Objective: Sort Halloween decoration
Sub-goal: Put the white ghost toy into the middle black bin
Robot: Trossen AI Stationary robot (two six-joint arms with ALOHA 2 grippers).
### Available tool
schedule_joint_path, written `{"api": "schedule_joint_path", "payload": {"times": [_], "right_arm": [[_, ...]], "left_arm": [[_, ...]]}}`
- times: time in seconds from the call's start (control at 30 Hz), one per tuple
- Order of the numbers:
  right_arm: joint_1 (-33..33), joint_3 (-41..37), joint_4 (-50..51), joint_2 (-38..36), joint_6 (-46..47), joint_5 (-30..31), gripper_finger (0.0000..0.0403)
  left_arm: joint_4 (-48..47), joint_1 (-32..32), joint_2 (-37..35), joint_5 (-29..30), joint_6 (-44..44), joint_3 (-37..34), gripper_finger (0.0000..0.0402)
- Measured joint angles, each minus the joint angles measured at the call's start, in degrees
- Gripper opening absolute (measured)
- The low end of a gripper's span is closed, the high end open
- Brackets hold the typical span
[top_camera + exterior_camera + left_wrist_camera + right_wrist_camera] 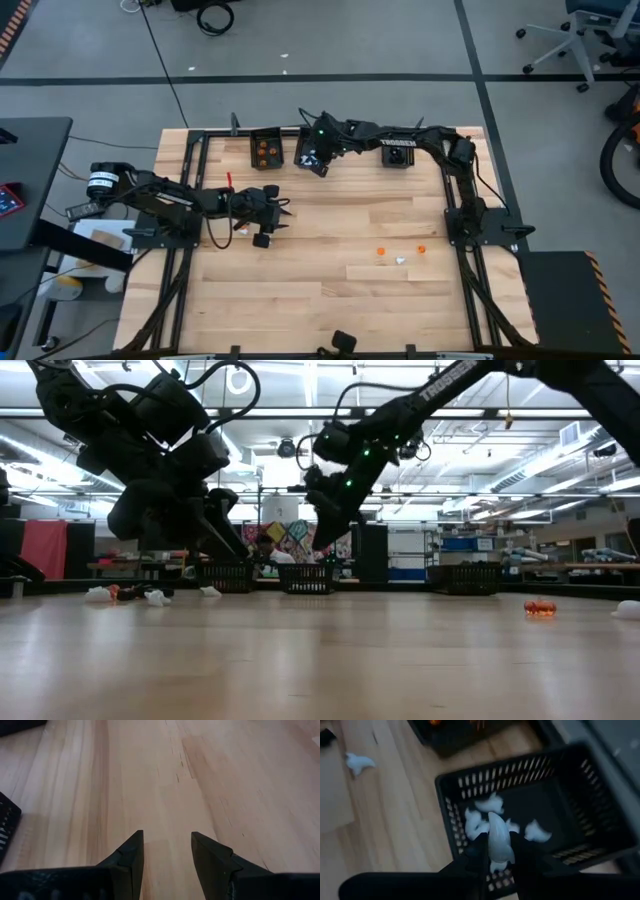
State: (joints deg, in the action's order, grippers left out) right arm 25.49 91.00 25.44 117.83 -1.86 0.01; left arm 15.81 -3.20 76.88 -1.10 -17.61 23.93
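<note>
Fingers of my left gripper stand spread and empty, low over bare wood at the table's left. My right gripper pinches a white trinket, long axis along my fingers, directly above the far middle bin holding other white pieces, so the drop lies straight below.

The right arm reaches far across toward the left, its right gripper pointing down with fingers pinched close. The left arm lies low — left gripper parted, holding nothing.
</note>
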Motion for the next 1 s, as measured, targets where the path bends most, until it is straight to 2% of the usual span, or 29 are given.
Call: {"api": "schedule_joint_path", "payload": {"times": [0.1,0.33,0.53,0.77,1.0], "right_arm": [[-0.25,4.54,1.95,3.39,1.64,-2.42,0.0076],[-0.56,18.94,14.83,12.02,2.12,-0.86,0.0077],[0.2,25.29,20.3,16.27,3.19,-1.45,0.0106],[0.25,25.18,22.2,14.89,2.64,-2.31,0.0142],[-4.68,24.51,21.9,5.98,-0.74,5.72,0.0144]], "left_arm": [[0.67,0.0,0.0,0.0,-0.06,-0.01,0.0144],[0.14,0.0,0.0,-0.02,-0.02,-0.01,0.0144],[-0.26,0.0,0.0,-0.01,0.0,-0.01,0.0144],[-0.88,0.0,0.0,-0.02,0.0,-0.01,0.0144],[-1.34,0.0,0.0,0.0,0.02,-0.01,0.0144]]}}
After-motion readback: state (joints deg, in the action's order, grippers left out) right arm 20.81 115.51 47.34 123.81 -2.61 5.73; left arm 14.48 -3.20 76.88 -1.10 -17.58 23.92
